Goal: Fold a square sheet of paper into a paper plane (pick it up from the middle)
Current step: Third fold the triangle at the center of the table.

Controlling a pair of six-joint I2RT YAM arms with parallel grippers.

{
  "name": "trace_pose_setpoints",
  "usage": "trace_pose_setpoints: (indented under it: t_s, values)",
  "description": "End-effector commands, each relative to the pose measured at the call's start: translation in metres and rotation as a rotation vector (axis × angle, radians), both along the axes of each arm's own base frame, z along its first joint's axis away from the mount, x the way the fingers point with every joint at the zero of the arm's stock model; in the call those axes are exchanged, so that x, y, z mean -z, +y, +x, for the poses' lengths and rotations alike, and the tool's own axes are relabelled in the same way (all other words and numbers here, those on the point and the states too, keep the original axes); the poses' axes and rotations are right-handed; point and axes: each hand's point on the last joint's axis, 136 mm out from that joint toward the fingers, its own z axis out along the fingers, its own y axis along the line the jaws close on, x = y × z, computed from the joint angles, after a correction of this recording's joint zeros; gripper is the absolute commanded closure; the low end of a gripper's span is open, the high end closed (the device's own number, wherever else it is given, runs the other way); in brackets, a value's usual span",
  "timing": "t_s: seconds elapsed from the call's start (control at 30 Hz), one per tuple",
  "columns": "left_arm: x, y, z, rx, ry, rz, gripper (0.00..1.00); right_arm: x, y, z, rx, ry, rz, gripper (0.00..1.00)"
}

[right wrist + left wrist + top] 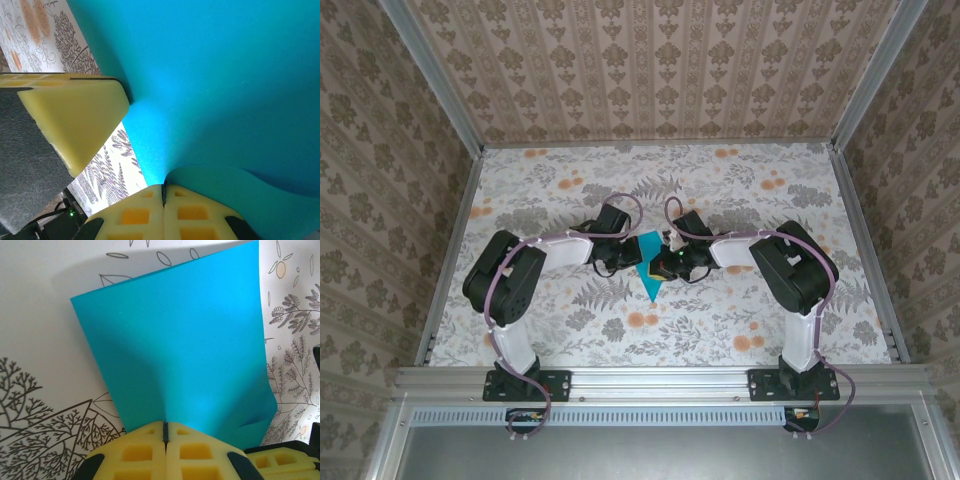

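Our left gripper [165,432] and right gripper [163,192] both pinch the plane [648,270], held between them at the middle of the table [750,200]. We judge a fold is in hand; the next move needs the edges aligned before creasing.

Light is uneven in both wrist views. In the left wrist view the paper plane [185,350] casts a soft grey shadow on the table [30,330]. The right wrist close-up looks soft.
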Motion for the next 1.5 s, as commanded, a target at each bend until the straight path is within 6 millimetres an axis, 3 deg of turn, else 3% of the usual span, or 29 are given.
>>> trace_pose_setpoints:
  t_s: [0.0, 0.9, 1.07, 1.23, 1.47]
  values:
    - [0.011, 0.0, -0.007, 0.029, 0.026, 0.03, 0.95, -0.003, 0.005, -0.001, -0.019, 0.004, 0.02, 0.99]
    - [0.009, -0.001, -0.008, 0.032, 0.025, 0.023, 0.94, 0.008, 0.004, -0.001, -0.022, 0.017, -0.002, 0.98]
    - [-0.012, 0.0, -0.003, 0.018, -0.013, 0.002, 0.86, 0.014, 0.0, -0.004, -0.02, 0.034, -0.031, 0.84]
    - [-0.034, 0.017, 0.004, -0.055, -0.052, 0.011, 0.75, 0.015, -0.002, -0.005, -0.017, 0.038, -0.043, 0.66]
    - [-0.046, 0.035, 0.002, -0.127, -0.08, 0.0, 0.72, 0.014, -0.003, -0.003, -0.01, 0.033, -0.05, 0.64]
